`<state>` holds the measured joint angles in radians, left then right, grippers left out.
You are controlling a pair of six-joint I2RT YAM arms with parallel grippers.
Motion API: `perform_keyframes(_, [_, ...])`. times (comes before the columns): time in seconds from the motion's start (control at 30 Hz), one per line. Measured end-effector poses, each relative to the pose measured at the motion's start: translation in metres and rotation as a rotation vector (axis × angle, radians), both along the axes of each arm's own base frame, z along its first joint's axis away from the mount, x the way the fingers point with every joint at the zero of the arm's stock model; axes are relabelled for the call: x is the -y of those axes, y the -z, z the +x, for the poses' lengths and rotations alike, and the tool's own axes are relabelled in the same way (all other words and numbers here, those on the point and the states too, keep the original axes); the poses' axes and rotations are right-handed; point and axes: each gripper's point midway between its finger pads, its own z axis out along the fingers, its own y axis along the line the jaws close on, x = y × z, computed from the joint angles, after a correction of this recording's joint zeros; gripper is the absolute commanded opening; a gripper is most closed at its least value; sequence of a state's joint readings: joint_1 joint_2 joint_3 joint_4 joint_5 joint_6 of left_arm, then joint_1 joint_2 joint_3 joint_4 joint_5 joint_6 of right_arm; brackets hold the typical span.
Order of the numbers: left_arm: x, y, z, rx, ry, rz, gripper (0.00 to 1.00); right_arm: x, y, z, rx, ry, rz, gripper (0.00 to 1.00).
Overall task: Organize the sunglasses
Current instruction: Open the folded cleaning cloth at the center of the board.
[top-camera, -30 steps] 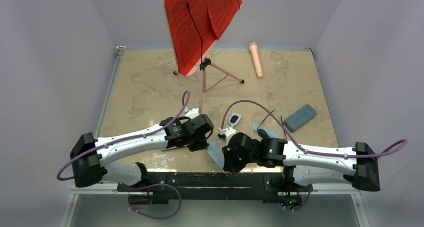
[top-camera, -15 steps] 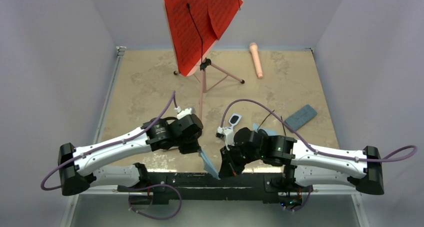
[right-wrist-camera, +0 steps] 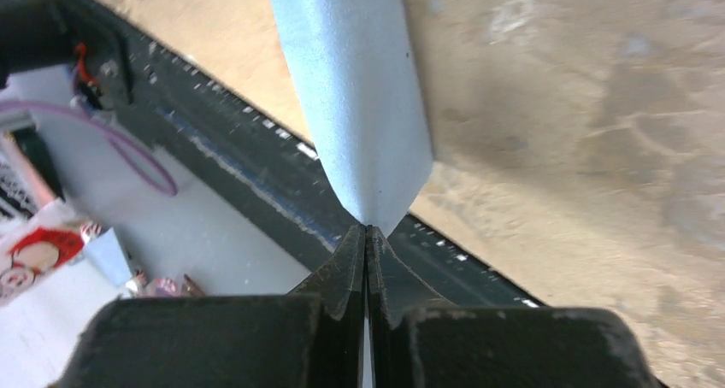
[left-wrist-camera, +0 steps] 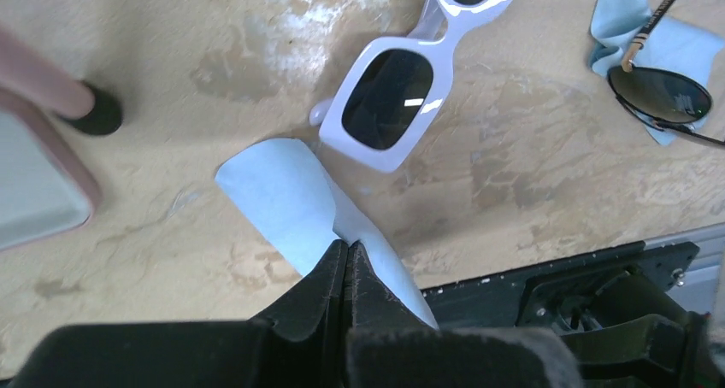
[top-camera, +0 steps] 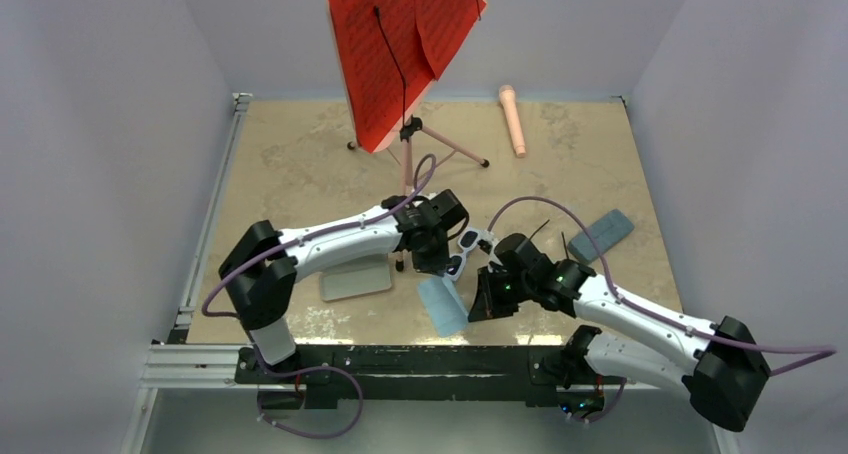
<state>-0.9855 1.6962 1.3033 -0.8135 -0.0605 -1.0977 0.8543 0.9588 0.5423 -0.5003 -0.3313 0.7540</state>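
Observation:
The white-framed sunglasses (top-camera: pixel 468 246) lie on the table just beyond both grippers, and show clearly in the left wrist view (left-wrist-camera: pixel 402 97). The black thin-armed sunglasses (left-wrist-camera: pixel 663 97) lie to their right on a light blue cloth (left-wrist-camera: pixel 684 46); in the top view the right arm mostly hides them. A second light blue cloth (top-camera: pixel 442 306) hangs between my grippers. My left gripper (top-camera: pixel 437 264) (left-wrist-camera: pixel 344 247) is shut on one edge of this cloth (left-wrist-camera: pixel 282 191). My right gripper (top-camera: pixel 482 302) (right-wrist-camera: pixel 366 230) is shut on its other corner (right-wrist-camera: pixel 359 106).
A flat pale case with a pink rim (top-camera: pixel 355 278) lies left of the cloth. A grey-blue flat case (top-camera: pixel 607 234) lies at the right. A music stand with red sheets (top-camera: pixel 400 44) and its tripod legs (top-camera: pixel 440 159) stands behind. A pink microphone lies at the back.
Both arms have swung away from the near edge toward the table's middle, carrying the cloth between them. The left arm's move uncovered the pink-rimmed case. The cloth now hangs flatter.

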Motion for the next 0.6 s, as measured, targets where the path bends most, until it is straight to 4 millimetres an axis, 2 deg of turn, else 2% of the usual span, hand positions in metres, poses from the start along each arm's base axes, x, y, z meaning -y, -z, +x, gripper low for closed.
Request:
perform_keyframes(0.07, [0.008, 0.012, 0.005, -0.013, 0.016, 0.004, 0.00, 0.008, 0.010, 0.010, -0.006, 0.039, -0.038, 0.00])
perform_keyframes(0.2, [0.009, 0.027, 0.008, -0.032, 0.029, 0.027, 0.00, 0.016, 0.025, 0.017, -0.014, 0.057, -0.103, 0.00])
perform_keyframes(0.33, [0.006, 0.029, 0.013, -0.029, 0.022, 0.027, 0.00, 0.017, 0.032, 0.016, -0.026, 0.038, -0.125, 0.00])
perform_keyframes(0.47, [-0.007, 0.038, 0.013, -0.037, 0.006, 0.046, 0.00, 0.007, 0.028, 0.015, -0.027, 0.011, -0.074, 0.00])
perform_keyframes(0.6, [-0.017, 0.042, 0.010, -0.041, 0.019, 0.071, 0.00, -0.009, 0.024, 0.005, -0.029, -0.039, -0.028, 0.00])
